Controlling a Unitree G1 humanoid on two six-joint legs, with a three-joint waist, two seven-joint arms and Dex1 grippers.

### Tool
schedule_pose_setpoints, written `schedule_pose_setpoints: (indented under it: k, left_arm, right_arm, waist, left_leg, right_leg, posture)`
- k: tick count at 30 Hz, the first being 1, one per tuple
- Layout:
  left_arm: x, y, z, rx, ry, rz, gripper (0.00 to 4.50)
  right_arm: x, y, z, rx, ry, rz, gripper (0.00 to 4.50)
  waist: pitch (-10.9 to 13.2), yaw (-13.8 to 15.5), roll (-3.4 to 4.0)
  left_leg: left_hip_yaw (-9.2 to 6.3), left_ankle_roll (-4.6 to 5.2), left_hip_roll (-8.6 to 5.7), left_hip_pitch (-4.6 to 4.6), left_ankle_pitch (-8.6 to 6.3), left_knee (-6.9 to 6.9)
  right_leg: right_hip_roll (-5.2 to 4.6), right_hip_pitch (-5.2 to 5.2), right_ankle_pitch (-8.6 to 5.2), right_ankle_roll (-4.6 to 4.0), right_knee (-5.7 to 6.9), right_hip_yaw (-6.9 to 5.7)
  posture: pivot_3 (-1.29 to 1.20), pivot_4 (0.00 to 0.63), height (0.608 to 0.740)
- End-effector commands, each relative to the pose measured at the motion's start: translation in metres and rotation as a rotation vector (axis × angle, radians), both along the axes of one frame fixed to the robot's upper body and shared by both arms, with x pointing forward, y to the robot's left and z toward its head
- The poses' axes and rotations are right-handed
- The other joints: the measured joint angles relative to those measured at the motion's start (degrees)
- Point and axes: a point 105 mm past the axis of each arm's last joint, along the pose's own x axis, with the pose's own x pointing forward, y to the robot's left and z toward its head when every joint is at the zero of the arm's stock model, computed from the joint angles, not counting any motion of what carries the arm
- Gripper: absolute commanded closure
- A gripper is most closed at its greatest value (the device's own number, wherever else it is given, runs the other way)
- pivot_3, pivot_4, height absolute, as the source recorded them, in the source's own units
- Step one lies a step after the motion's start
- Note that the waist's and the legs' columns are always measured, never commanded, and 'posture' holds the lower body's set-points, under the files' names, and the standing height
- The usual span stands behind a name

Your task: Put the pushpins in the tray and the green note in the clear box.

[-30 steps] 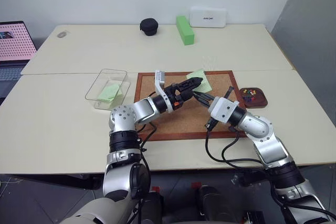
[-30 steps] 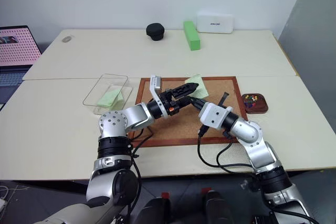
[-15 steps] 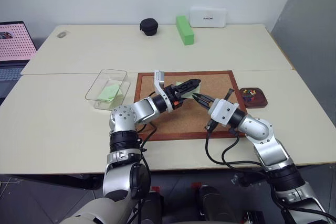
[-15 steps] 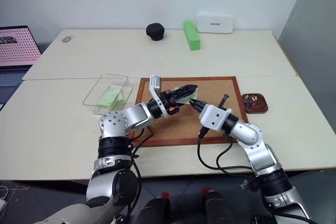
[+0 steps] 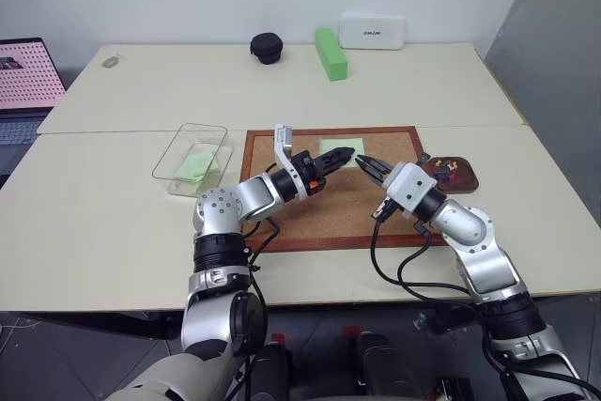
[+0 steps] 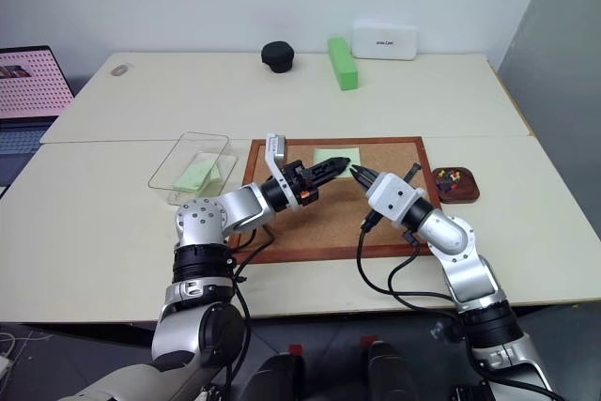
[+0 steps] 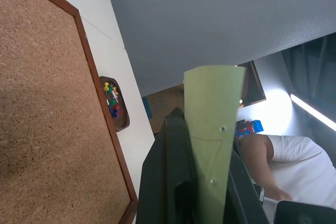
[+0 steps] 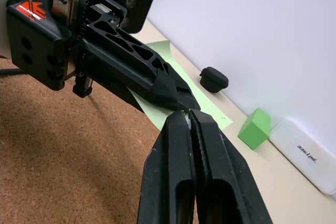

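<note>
My left gripper (image 5: 348, 151) is shut on the green note (image 5: 335, 147), a pale slip held just above the far part of the corkboard (image 5: 329, 213). In the left wrist view the green note (image 7: 212, 103) stands pinched between the two black fingers. Tip to tip with it, my right gripper (image 5: 365, 163) is shut; whether a pin sits in its tips (image 8: 188, 115) I cannot tell. Coloured pushpins (image 5: 445, 169) lie in the brown tray (image 5: 467, 180), right of the board. The clear box (image 5: 181, 130), left of the board, holds another green slip (image 5: 195, 164).
At the table's far side stand a bright green block (image 5: 331, 53), a black round case (image 5: 267, 47) and a white device (image 5: 372, 30). A laptop (image 5: 28, 72) sits at the far left. A person (image 7: 273, 161) shows in the left wrist view.
My left gripper has closed on the green note, which now juts out level from its tip instead of hanging tilted at the right gripper's tips. The right gripper has shifted slightly right, staying shut.
</note>
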Motion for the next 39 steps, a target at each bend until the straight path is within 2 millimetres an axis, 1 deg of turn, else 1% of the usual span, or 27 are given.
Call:
schedule_pose_setpoints:
  k: [1, 4, 7, 10, 14, 16, 17, 18, 20, 21, 22, 25, 27, 28, 30, 33, 39]
  left_arm:
    - [0.000, -0.005, 0.010, 0.011, -0.054, -0.014, 4.47]
    - [-0.005, -0.010, 0.006, 0.060, -0.080, -0.035, 4.47]
    - [-0.007, -0.015, -0.011, 0.195, -0.124, -0.032, 4.47]
    - [-0.008, -0.017, -0.016, 0.225, -0.140, -0.025, 4.47]
    - [-0.007, -0.016, -0.017, 0.229, -0.150, -0.018, 4.47]
    - [-0.007, -0.016, -0.016, 0.229, -0.153, -0.017, 4.47]
    - [-0.007, -0.016, -0.016, 0.229, -0.157, -0.019, 4.47]
    - [-0.007, -0.016, -0.015, 0.232, -0.166, -0.023, 4.47]
    - [-0.011, -0.020, -0.010, 0.262, -0.224, -0.051, 4.47]
    - [-0.016, -0.025, -0.006, 0.308, -0.295, -0.074, 4.47]
    - [-0.020, -0.029, -0.004, 0.340, -0.345, -0.091, 4.47]
    - [-0.030, -0.041, 0.005, 0.432, -0.532, -0.128, 4.47]
    - [-0.041, -0.055, 0.001, 0.546, -0.722, -0.183, 4.47]
    - [-0.044, -0.059, -0.002, 0.576, -0.773, -0.204, 4.47]
    - [-0.047, -0.066, -0.008, 0.621, -0.853, -0.225, 4.47]
    - [-0.047, -0.072, -0.019, 0.707, -0.953, -0.255, 4.47]
    - [-0.048, -0.076, -0.024, 0.708, -0.982, -0.275, 4.47]
  right_arm:
    - [-0.005, 0.003, 0.019, 0.041, -0.056, 0.017, 4.50]
    - [-0.007, 0.006, 0.024, 0.065, -0.056, 0.029, 4.50]
    - [-0.010, 0.009, 0.027, 0.085, -0.048, 0.042, 4.50]
    - [-0.012, 0.010, 0.028, 0.108, -0.030, 0.052, 4.50]
    - [-0.010, 0.004, 0.034, 0.225, 0.022, 0.008, 4.50]
    - [-0.004, -0.006, 0.036, 0.314, 0.064, -0.049, 4.50]
    - [0.000, -0.015, 0.037, 0.358, 0.085, -0.093, 4.50]
    - [0.006, -0.025, 0.037, 0.392, 0.102, -0.148, 4.50]
    - [0.020, -0.054, 0.028, 0.432, 0.145, -0.304, 4.50]
    - [0.027, -0.072, 0.021, 0.442, 0.175, -0.402, 4.50]
    - [0.030, -0.084, 0.015, 0.448, 0.194, -0.464, 4.50]
    - [0.037, -0.111, 0.006, 0.479, 0.244, -0.591, 4.50]
    - [0.042, -0.136, -0.008, 0.493, 0.320, -0.703, 4.50]
    - [0.043, -0.143, -0.012, 0.498, 0.347, -0.735, 4.50]
    - [0.046, -0.153, -0.018, 0.526, 0.398, -0.775, 4.50]
    - [0.051, -0.162, -0.022, 0.570, 0.446, -0.808, 4.50]
    - [0.058, -0.166, -0.024, 0.624, 0.498, -0.819, 4.50]
  waist:
    - [0.0, 0.0, 0.00]
    - [0.0, 0.0, 0.00]
    - [0.0, 0.0, 0.00]
    - [0.0, 0.1, 0.00]
    - [0.0, 0.1, 0.00]
    - [0.0, 0.2, 0.00]
    - [0.0, 0.2, 0.00]
    - [0.0, 0.3, 0.00]
    - [0.0, 0.5, 0.00]
    - [0.0, 0.6, 0.00]
    - [0.0, 0.7, 0.00]
    - [0.0, 0.9, 0.00]
    - [0.0, 1.0, 0.01]
    - [0.0, 1.0, 0.03]
    - [0.0, 1.0, 0.03]
    - [0.0, 0.7, 0.04]
    - [0.0, 0.5, 0.06]
  left_leg:
    - [0.00, 0.00, 0.00, 0.00, 0.00, 0.00]
    - [0.00, 0.00, 0.00, 0.00, 0.00, 0.00]
    - [0.00, 0.00, 0.00, 0.00, 0.00, -0.01]
    - [-0.01, -0.01, 0.00, 0.00, 0.00, -0.01]
    - [-0.01, 0.00, 0.03, 0.00, 0.00, -0.01]
    - [-0.03, 0.00, 0.02, 0.00, 0.00, -0.01]
    - [-0.02, 0.00, 0.01, -0.02, 0.00, -0.01]
    - [-0.02, 0.00, 0.01, -0.02, 0.00, 0.00]
    - [-0.02, 0.01, 0.00, -0.04, 0.00, 0.01]
    - [-0.02, 0.01, -0.01, -0.05, 0.00, 0.00]
    - [-0.02, 0.01, -0.01, -0.04, 0.00, 0.00]
    - [0.00, 0.01, -0.01, -0.09, 0.00, -0.01]
    - [0.01, 0.01, -0.01, -0.12, 0.00, -0.02]
    - [0.02, 0.01, -0.01, -0.12, 0.00, -0.04]
    - [0.06, 0.01, -0.02, -0.10, 0.00, -0.05]
    - [0.09, 0.03, 0.00, -0.10, -0.01, -0.05]
    - [0.10, 0.05, 0.03, -0.12, -0.01, -0.04]
  right_leg:
    - [0.00, 0.00, 0.00, 0.00, 0.00, 0.00]
    - [0.00, 0.00, 0.00, 0.00, 0.00, 0.00]
    - [0.00, 0.00, 0.00, 0.00, 0.00, 0.01]
    - [-0.01, 0.00, 0.00, 0.00, 0.00, 0.01]
    - [0.00, -0.01, 0.00, -0.01, 0.00, 0.00]
    - [0.00, -0.01, 0.00, -0.01, 0.01, 0.00]
    - [0.00, -0.01, 0.00, -0.01, 0.01, 0.00]
    - [-0.01, -0.01, 0.00, -0.01, 0.00, 0.01]
    - [-0.02, -0.01, 0.00, -0.01, 0.00, 0.00]
    - [-0.02, -0.01, 0.00, -0.01, 0.00, 0.00]
    - [-0.02, -0.01, 0.00, -0.01, 0.00, 0.00]
    - [-0.03, -0.05, 0.00, -0.03, -0.01, 0.02]
    - [-0.03, -0.09, -0.01, -0.05, -0.01, 0.03]
    - [-0.03, -0.09, -0.01, -0.06, -0.02, 0.04]
    - [-0.03, -0.09, -0.01, -0.07, -0.01, 0.08]
    - [-0.01, -0.11, -0.03, -0.08, 0.00, 0.11]
    - [0.04, -0.13, -0.03, -0.07, 0.02, 0.10]
  posture:
    - [0.00, 0.150, 0.740]
    - [0.00, 0.150, 0.740]
    - [0.00, 0.150, 0.740]
    - [0.00, 0.150, 0.740]
    - [0.00, 0.150, 0.740]
    - [0.00, 0.150, 0.740]
    - [0.00, 0.150, 0.740]
    - [0.00, 0.150, 0.740]
    - [0.00, 0.150, 0.740]
    - [0.00, 0.150, 0.740]
    - [0.00, 0.150, 0.740]
    - [0.00, 0.150, 0.740]
    - [0.00, 0.150, 0.740]
    - [0.00, 0.150, 0.740]
    - [0.00, 0.150, 0.740]
    - [0.00, 0.150, 0.740]
    - [0.00, 0.150, 0.740]
